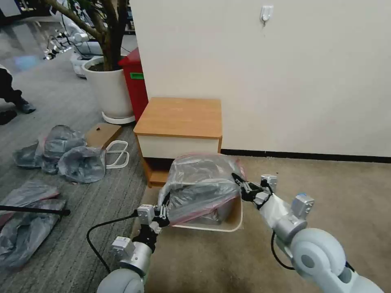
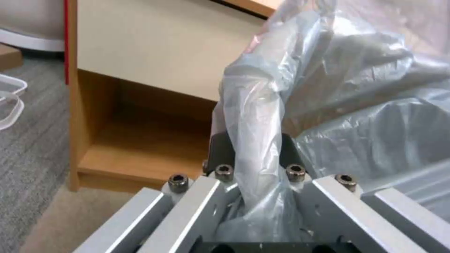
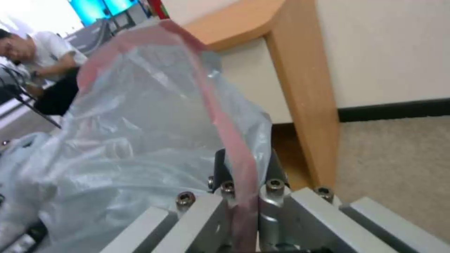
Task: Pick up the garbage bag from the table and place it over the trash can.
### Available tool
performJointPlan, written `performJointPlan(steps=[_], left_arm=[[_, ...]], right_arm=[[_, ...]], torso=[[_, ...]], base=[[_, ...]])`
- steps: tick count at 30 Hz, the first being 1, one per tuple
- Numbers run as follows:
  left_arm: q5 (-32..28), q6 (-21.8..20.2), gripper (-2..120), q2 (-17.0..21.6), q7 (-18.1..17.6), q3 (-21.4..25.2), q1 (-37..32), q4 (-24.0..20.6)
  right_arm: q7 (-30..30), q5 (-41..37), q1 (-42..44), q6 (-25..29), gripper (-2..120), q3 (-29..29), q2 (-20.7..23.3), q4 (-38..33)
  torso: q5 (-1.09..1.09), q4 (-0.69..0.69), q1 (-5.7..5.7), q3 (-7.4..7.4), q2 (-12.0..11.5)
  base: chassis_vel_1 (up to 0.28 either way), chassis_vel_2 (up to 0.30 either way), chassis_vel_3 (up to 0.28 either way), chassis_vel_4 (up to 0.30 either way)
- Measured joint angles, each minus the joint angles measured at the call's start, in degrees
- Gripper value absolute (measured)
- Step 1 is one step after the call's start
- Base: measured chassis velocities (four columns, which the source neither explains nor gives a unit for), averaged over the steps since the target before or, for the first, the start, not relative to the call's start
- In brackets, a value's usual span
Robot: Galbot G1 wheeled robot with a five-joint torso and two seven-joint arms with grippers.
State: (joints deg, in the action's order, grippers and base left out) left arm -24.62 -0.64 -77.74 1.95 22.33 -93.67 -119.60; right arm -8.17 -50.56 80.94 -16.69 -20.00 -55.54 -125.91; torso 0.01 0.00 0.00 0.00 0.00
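The garbage bag [image 1: 201,185], translucent grey with a pink-red rim, is stretched between both grippers above the cream-white trash can [image 1: 234,221], billowing over its opening. My left gripper [image 1: 164,212] is shut on the bag's near left edge; in the left wrist view the plastic [image 2: 255,140] runs between its fingers [image 2: 220,151]. On the bag's right edge my right gripper [image 1: 240,184] is shut, and the right wrist view shows the pink rim [image 3: 239,165] clamped between the pads. The table [image 1: 179,116] stands just behind the can, its wooden top bare.
Several crumpled grey bags [image 1: 65,152] lie on the carpet to the left, with more [image 1: 24,219] nearer. A cardboard piece [image 1: 102,134], a white plant pot [image 1: 110,91] and a red bin [image 1: 136,81] stand left of the table. The wall is close behind.
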Motion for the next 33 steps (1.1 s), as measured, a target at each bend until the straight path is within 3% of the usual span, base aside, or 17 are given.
performJointPlan(steps=[6, 9, 11, 13, 22, 23, 33], left_arm=[[-1.90, 0.04, 4, -0.47, -0.05, 0.09, 0.33, -0.39], [-2.41, 0.04, 4, -0.52, -0.08, 0.09, 0.44, -0.77], [-3.35, -0.04, 4, -0.51, -0.13, 0.23, 0.45, -1.29], [-3.60, -0.07, 4, -0.51, -0.14, 0.31, 0.44, -1.43], [-7.12, -1.16, 4, -1.09, -1.15, 0.94, 0.61, -1.76], [-7.12, -1.16, 4, -1.09, -1.15, 0.94, 0.61, -1.76], [-6.51, -2.95, 4, -1.08, -3.73, 0.26, 1.22, -0.67]], right_arm=[[0.51, 0.93, 2.27, -0.56, 1, -0.83, 1.11, -0.48], [0.55, 1.53, 2.69, -0.80, 8, -0.84, 1.19, -0.38], [0.58, 1.79, 3.09, -1.02, 19, -1.24, 1.54, -0.05], [0.59, 1.82, 3.22, -1.05, 22, -1.47, 1.68, 0.03], [2.52, 4.50, 6.38, -0.64, 59, -3.36, 2.64, -0.28], [2.52, 4.50, 6.38, -0.64, 59, -3.36, 2.64, -0.28], [5.16, 8.60, 8.18, 0.45, 97, -8.48, 2.42, -6.00]], torso=[[-0.01, 0.00, 0.00, 0.00, 0.00], [0.00, 0.00, 0.00, 0.00, 0.00], [0.00, 0.00, 0.00, 0.00, 0.00], [0.00, 0.00, 0.00, 0.00, 0.00], [0.00, 0.00, 0.00, 0.00, 0.00], [0.00, 0.00, 0.00, 0.00, 0.00], [-0.01, 0.00, 0.00, 0.00, 0.00]], base=[[0.000, 0.000, 0.000, 0.000], [0.000, 0.000, 0.000, 0.000], [0.000, 0.000, 0.000, 0.000], [0.000, 0.000, 0.000, 0.000], [0.000, 0.000, 0.000, 0.000], [0.000, 0.000, 0.000, 0.000], [0.000, 0.000, 0.000, 0.000]])
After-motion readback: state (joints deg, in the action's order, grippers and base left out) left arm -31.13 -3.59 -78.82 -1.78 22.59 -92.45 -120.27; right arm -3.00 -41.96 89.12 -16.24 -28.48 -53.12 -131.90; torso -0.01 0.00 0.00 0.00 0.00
